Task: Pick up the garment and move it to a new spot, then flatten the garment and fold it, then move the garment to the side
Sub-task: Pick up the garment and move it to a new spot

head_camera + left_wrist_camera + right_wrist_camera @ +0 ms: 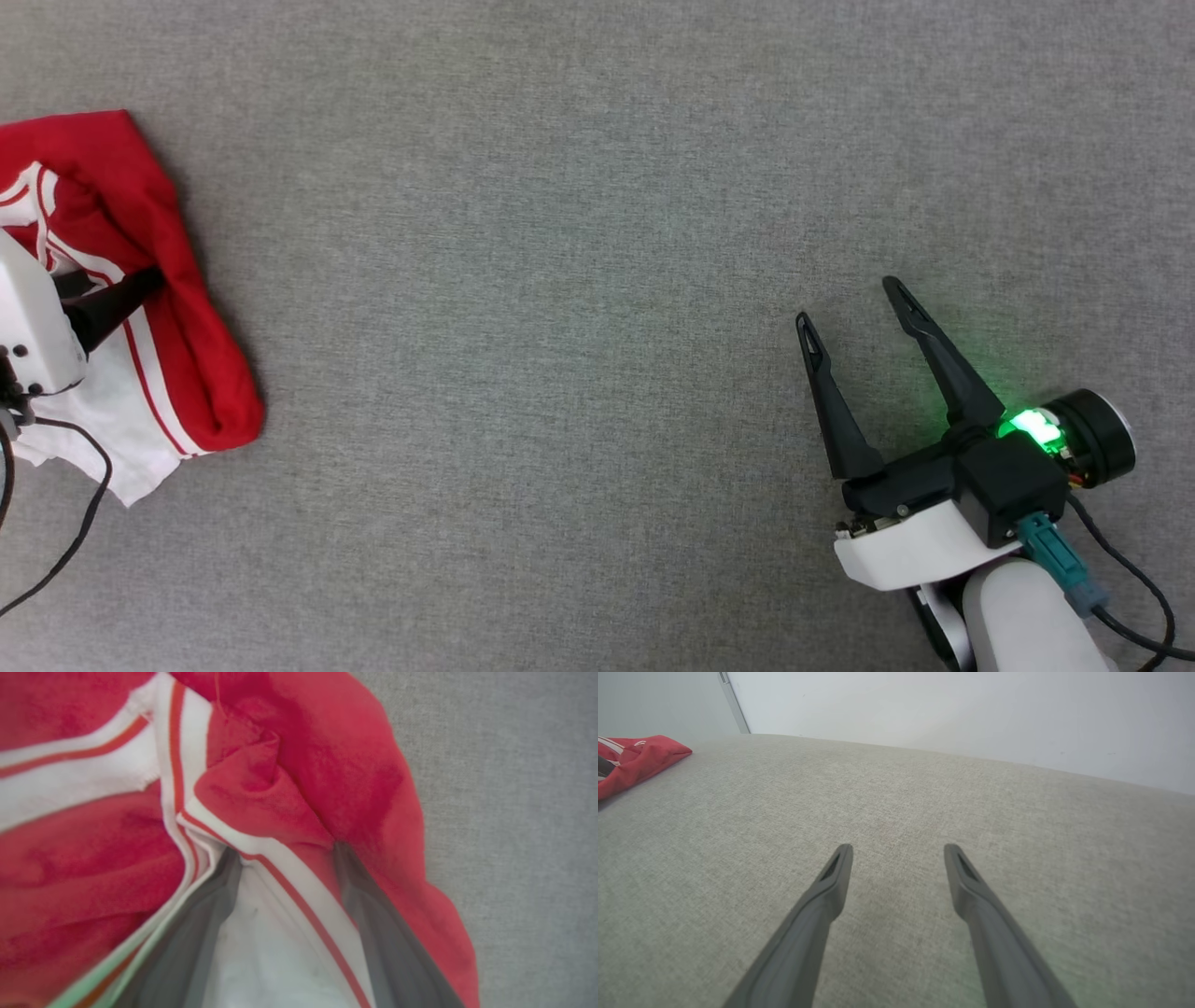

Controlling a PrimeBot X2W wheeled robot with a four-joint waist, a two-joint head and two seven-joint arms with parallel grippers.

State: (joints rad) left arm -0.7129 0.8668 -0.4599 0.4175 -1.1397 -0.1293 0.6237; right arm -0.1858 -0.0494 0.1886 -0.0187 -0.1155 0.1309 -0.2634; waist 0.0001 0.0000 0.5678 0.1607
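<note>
Red-and-white garment (191, 317) sits bunched at the far left of the grey cloth surface (560, 233), right at the left gripper (282, 856). Crumpled: red folds, white sleeve, stripe trim showing. Left fingers spread, tips buried in the folds, white fabric between them. Right gripper (848, 303) well apart at lower right, fingers spread, nothing between them.

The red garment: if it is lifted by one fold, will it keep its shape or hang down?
Probably it will hang down: the garment lies in soft rolls and creases, so it looks floppy. The fabric seems thin, so it is likely light. Pushed across the woven gray surface, it may bunch up rather than slide.
</note>
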